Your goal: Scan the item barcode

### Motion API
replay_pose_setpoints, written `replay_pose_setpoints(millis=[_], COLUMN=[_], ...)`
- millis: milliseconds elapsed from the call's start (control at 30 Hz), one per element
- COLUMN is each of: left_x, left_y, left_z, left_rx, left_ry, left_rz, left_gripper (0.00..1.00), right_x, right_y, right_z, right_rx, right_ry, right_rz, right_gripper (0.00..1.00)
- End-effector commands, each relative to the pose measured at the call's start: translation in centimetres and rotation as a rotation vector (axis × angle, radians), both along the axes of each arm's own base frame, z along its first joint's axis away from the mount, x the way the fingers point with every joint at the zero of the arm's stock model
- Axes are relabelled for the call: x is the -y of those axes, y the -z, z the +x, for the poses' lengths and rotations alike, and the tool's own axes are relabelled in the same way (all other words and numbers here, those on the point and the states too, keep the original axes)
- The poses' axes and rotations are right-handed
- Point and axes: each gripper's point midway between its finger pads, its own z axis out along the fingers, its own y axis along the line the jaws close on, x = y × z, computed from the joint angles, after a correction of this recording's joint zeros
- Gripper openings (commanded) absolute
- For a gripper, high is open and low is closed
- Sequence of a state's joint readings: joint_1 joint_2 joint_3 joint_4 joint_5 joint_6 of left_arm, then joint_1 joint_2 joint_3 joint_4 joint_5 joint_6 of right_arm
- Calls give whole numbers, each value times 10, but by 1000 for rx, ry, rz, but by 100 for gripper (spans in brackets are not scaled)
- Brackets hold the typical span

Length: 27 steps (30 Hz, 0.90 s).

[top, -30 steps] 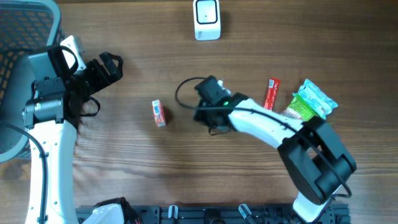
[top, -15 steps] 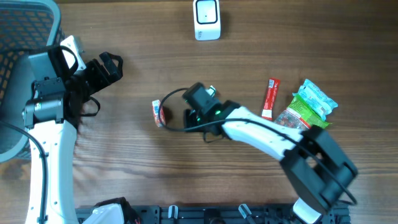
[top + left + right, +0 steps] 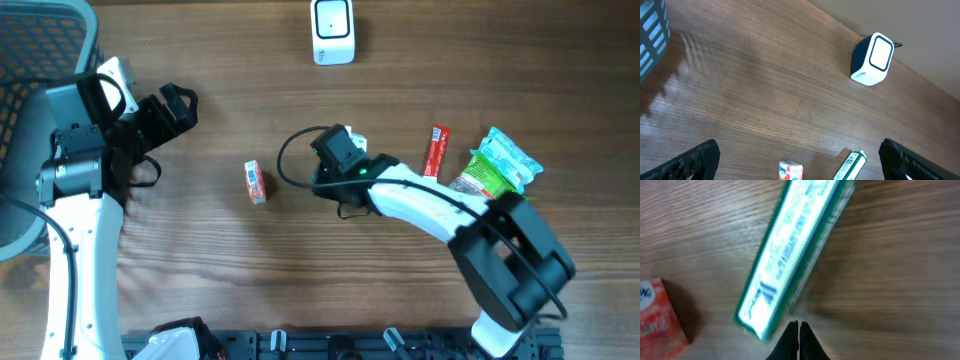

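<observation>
At the bench [image 3: 200, 270] middle, we see our right end effector [image 3: 798, 330] pinched shut on nothing, tips just beside the green carton [image 3: 790, 255], barcode up. Farther left, our left end effector [image 3: 178, 105] gapes wide, empty. The scanner [image 3: 331, 31] stands at the far edge.

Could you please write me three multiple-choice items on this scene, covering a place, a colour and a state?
1. Where does the white scanner stand in the overhead view?
A) top centre
B) bottom left
C) under the left arm

2. What colour is the slim stick packet?
A) blue
B) red
C) yellow

3. How is the right tool?
A) wide open
B) shut on the scanner
C) shut, holding nothing

Answers:
1 A: it stands alone above the other items.
2 B: it shows red beside the green bag.
3 C: its fingers meet with nothing between them, next to the green box.
</observation>
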<state>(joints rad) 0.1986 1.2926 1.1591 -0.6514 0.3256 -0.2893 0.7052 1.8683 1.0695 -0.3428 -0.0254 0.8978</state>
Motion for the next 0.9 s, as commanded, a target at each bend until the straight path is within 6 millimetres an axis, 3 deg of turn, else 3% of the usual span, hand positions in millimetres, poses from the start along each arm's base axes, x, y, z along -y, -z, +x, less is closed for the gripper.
replay_pose_setpoints(millis=[0, 133, 233, 367, 433, 500, 567, 600, 733, 867], left_x=[-3, -3, -3, -3, -3, -3, -3, -3, -3, -3], left_y=[-5, -5, -5, -5, -5, -5, -5, -5, -5, -5], left_z=[3, 3, 3, 3, 3, 3, 3, 3, 3, 3], left_rx=[16, 16, 16, 16, 16, 16, 16, 16, 16, 16], left_ry=[3, 3, 3, 3, 3, 3, 3, 3, 3, 3], left_rz=[19, 19, 19, 19, 19, 19, 19, 19, 19, 19], left_gripper=[100, 100, 100, 100, 100, 100, 100, 100, 100, 100], right_x=[-19, -38, -43, -63, -69, -58, -39, -23, 17, 42], right_y=[15, 6, 1, -8, -28, -48, -68, -80, -98, -82], right_z=[2, 24, 29, 9, -4, -3, -3, -3, 5, 15], right_rx=[-20, 84, 113, 110, 114, 156, 218, 267, 375, 438], right_ry=[-2, -20, -32, -300, -456, -547, -677, -763, -897, -1108], right_rz=[81, 159, 179, 238, 290, 254, 179, 111, -83, -322], right_gripper=[4, 4, 4, 5, 9, 17, 41, 47, 47, 46])
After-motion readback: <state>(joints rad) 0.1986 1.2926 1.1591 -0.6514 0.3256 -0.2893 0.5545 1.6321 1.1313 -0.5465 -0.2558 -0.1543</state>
